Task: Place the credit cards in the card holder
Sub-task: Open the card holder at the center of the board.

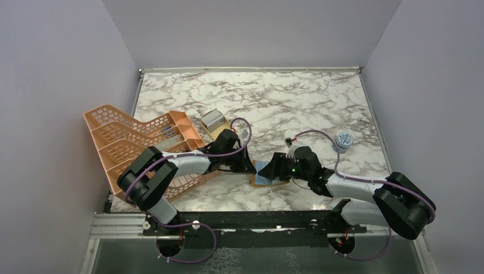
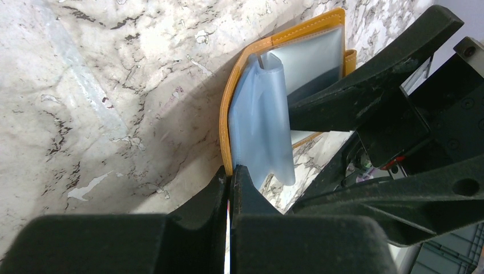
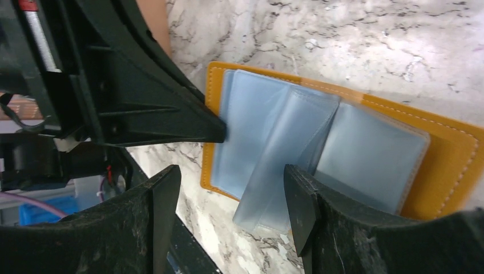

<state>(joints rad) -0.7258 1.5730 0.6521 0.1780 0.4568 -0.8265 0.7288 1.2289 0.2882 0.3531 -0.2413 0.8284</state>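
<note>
Card holder [image 3: 451,165]: lies open on the marble counter [image 1: 274,103] at about 6 o'clock, with the mustard cover down and the pale blue sleeves up, between the two arms.
Left jaws: pressed shut, with the tips against the holder's edge on its 9 o'clock side.
Right jaws: spread wide, astride a clear sleeve leaf [image 3: 285,148] that stands up from the fold, not closed on it.
Lattice rack [image 1: 131,137]: peach, at 9 o'clock by the counter's left edge.
Small round object [image 1: 344,139]: blue and white, at 3 o'clock, well apart from the holder.
</note>
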